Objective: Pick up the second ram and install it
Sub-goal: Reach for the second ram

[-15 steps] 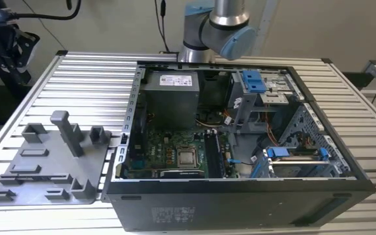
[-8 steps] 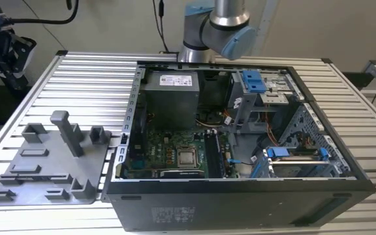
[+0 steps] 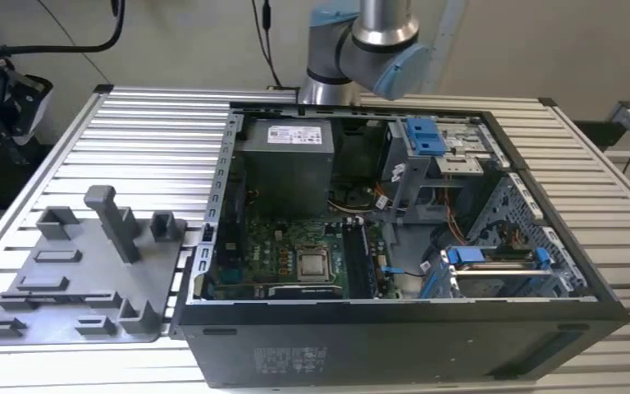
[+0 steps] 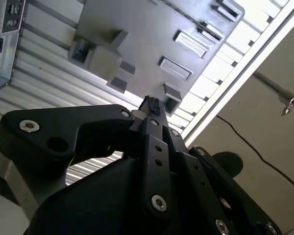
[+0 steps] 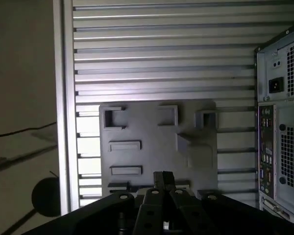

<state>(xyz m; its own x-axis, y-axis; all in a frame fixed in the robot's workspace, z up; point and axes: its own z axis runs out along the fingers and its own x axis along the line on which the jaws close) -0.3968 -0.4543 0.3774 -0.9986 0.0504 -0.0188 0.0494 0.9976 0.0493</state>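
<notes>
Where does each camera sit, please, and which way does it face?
Exterior view: set apart from the silver robot arm, which stands behind; looks down into the open black computer case, grey plastic fixture tray at the exterior view's left.
First wrist view: on the wrist, facing down past the shut black gripper at the tray.
Second wrist view: also wrist-mounted, looking along the gripper at that tray.
All three share the tray and case.

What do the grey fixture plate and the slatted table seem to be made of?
The fixture plate looks like matte grey plastic, judging by its uniform dull colour and blocky posts. The table is probably bare aluminium profile, given its pale, ribbed slats with a soft sheen.
</notes>
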